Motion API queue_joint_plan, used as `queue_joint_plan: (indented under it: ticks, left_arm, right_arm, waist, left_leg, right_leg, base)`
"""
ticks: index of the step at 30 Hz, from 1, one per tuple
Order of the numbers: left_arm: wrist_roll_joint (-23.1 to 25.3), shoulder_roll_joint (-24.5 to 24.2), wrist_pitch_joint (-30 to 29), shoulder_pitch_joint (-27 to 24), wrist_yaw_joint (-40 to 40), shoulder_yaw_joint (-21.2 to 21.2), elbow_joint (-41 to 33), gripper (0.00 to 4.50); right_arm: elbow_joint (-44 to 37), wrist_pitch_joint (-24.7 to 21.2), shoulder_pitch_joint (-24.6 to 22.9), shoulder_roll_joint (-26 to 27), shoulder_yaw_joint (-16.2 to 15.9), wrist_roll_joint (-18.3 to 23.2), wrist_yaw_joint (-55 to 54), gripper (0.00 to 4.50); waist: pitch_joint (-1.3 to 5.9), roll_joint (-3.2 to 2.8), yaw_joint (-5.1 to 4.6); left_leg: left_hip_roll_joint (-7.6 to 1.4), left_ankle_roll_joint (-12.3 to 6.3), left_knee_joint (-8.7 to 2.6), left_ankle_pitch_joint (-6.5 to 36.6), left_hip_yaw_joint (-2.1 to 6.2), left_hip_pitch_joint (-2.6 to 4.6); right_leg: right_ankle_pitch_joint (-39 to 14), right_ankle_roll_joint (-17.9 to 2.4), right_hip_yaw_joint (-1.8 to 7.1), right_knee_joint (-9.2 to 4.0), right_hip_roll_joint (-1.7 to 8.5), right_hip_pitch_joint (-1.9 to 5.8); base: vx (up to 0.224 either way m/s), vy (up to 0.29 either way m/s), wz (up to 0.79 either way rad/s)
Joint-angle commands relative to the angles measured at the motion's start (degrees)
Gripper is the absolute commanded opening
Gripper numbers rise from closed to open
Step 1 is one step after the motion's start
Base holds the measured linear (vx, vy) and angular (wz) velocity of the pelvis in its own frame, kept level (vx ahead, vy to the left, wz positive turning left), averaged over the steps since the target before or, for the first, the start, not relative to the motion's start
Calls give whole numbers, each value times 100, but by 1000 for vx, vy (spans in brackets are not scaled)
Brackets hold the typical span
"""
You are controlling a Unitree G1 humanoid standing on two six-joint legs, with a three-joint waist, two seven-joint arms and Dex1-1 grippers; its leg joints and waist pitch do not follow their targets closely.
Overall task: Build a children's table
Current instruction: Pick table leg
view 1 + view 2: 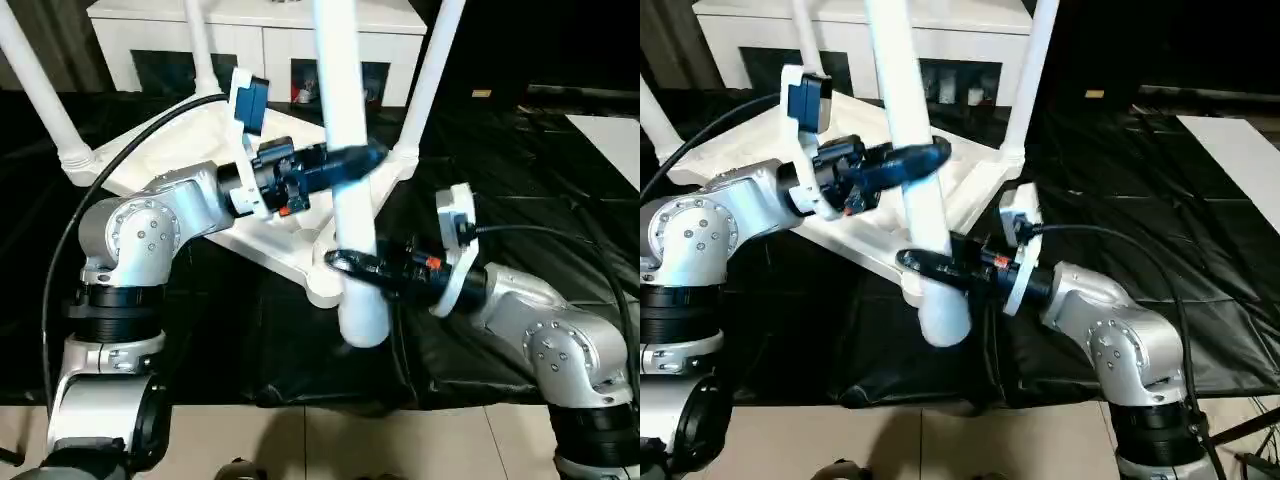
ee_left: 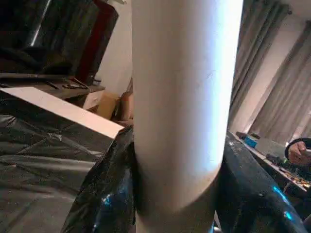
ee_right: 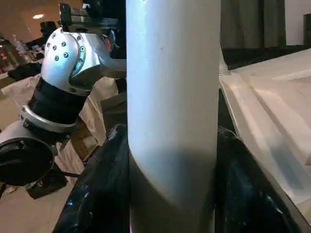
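Both grippers are clamped half-closed around the same white leg (image 1: 350,190) at centre frame: the left gripper (image 1: 352,163) higher up, the right gripper (image 1: 352,265) near its thick lower end. That end hangs just in front of the upturned tabletop (image 1: 290,235), whose near corner socket (image 1: 325,290) sits right beside it. Three legs already stand in the upper half. My read: line the butt over that socket, keep the leg straight, then press evenly with both arms.

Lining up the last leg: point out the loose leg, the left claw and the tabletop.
Loose leg (image 1: 352,215), left eye view: mid-shaft, between the two claws.
Left claw (image 1: 355,160), left eye view: black fingers around the leg.
Tabletop (image 1: 190,140), left eye view: ribbed underside.
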State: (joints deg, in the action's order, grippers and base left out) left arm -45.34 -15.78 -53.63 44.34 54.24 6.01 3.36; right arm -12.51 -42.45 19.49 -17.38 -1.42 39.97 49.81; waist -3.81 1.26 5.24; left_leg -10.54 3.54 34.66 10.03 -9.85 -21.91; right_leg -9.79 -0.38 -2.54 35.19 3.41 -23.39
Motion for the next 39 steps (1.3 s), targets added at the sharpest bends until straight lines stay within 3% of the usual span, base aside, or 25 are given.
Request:
queue_joint_plan:
  ticks: [1, 2, 3, 5, 9, 11, 15, 18, 24, 25, 27, 29, 31, 39]
  left_arm:
    - [-214, -1, 64, 86, 211, 1, -95, 179]
    - [-137, 20, 157, 115, 109, 15, -23, 179]
    - [-58, 47, 220, 155, -32, 39, 62, 179]
    - [82, 67, 333, 212, -199, 47, 169, 179]
    - [850, -43, 665, 286, -716, -290, 205, 179]
    - [1306, -29, 812, 364, -1262, -425, 264, 179]
    - [1567, -22, 847, 376, -1655, -582, 206, 179]
    - [1610, 170, 781, 422, -2012, -537, 139, 179]
    - [1722, 387, 800, 500, -2257, -535, 139, 179]
    - [1709, 409, 800, 512, -2288, -528, 149, 179]
    - [1709, 415, 798, 523, -2327, -533, 140, 179]
    - [1753, 386, 808, 537, -2381, -544, 127, 179]
    - [1750, 387, 811, 538, -2396, -527, 137, 179]
    - [1771, 371, 823, 528, -2396, -507, 154, 179]
  right_arm:
    - [65, -26, -60, -123, 46, 15, 16, 181]
    - [99, 61, -36, -125, 31, -117, -68, 237]
    - [172, 187, 4, -83, 48, -250, -186, 251]
    - [270, 320, 65, -34, 76, -388, -340, 253]
    - [394, 665, 227, 33, 30, -778, -686, 291]
    - [439, 962, 368, 84, -126, -1221, -1032, 302]
    - [523, 1111, 489, 108, -412, -1645, -1314, 329]
    - [860, 1098, 685, 387, -625, -2033, -1884, 330]
    - [1449, 1010, 987, 840, -697, -2251, -2397, 330]
    - [1503, 990, 1016, 877, -698, -2270, -2443, 330]
    - [1551, 982, 1048, 921, -686, -2296, -2494, 330]
    - [1600, 922, 1101, 982, -615, -2267, -2547, 296]
    - [1605, 904, 1107, 996, -576, -2237, -2543, 293]
    - [1603, 841, 1065, 923, -620, -2236, -2415, 209]
  waist:
    - [446, -8, 15]
    - [447, 1, 16]
    - [443, -1, 18]
    - [449, 2, 19]
    - [446, 3, 3]
    - [453, 18, -3]
    - [460, 35, -10]
    - [456, 32, -35]
    - [463, 24, -39]
    - [467, 52, -36]
    - [462, 29, -21]
    - [470, 33, -24]
    - [465, 35, -29]
    - [464, 35, -24]
  left_leg:
    - [-202, 6, -391, 799, 43, 97]
    - [-199, 5, -388, 785, 40, 96]
    - [-200, 15, -389, 777, 41, 91]
    - [-192, 30, -383, 789, 37, 96]
    - [-209, 67, -394, 787, 51, 99]
    - [-207, 79, -388, 710, 48, 90]
    - [-193, 56, -377, 563, 38, 86]
    - [-182, 71, -373, 566, 32, 79]
    - [-190, 108, -377, 640, 38, 92]
    - [-190, 96, -376, 619, 33, 95]
    - [-192, 77, -377, 576, 34, 96]
    - [-189, 75, -375, 558, 33, 93]
    - [-186, 67, -377, 581, 34, 91]
    - [-188, 101, -379, 636, 33, 96]
  right_leg:
    - [-1076, -1116, 225, -366, 407, 319]
    - [-1061, -1113, 226, -364, 404, 322]
    - [-1072, -1102, 227, -370, 406, 315]
    - [-1088, -1099, 226, -373, 405, 313]
    - [-1140, -993, 229, -372, 402, 312]
    - [-1051, -979, 231, -360, 405, 321]
    - [-860, -999, 232, -330, 394, 328]
    - [-848, -1071, 229, -332, 396, 322]
    - [-849, -1068, 233, -323, 392, 316]
    - [-804, -1066, 232, -326, 391, 321]
    - [-669, -1070, 234, -311, 389, 318]
    - [-574, -1072, 234, -297, 385, 329]
    - [-590, -1066, 233, -304, 387, 331]
    - [-728, -1009, 238, -316, 393, 329]
  base:
    - [0, 0, 0]
    - [0, 0, 0]
    - [0, 0, 0]
    - [0, 0, 0]
    - [0, 0, 0]
    - [0, 0, 0]
    - [0, 0, 0]
    - [0, 0, 0]
    - [0, 0, 0]
    - [0, 0, 0]
    - [0, 0, 0]
    - [0, 0, 0]
    - [0, 0, 0]
    - [0, 0, 0]
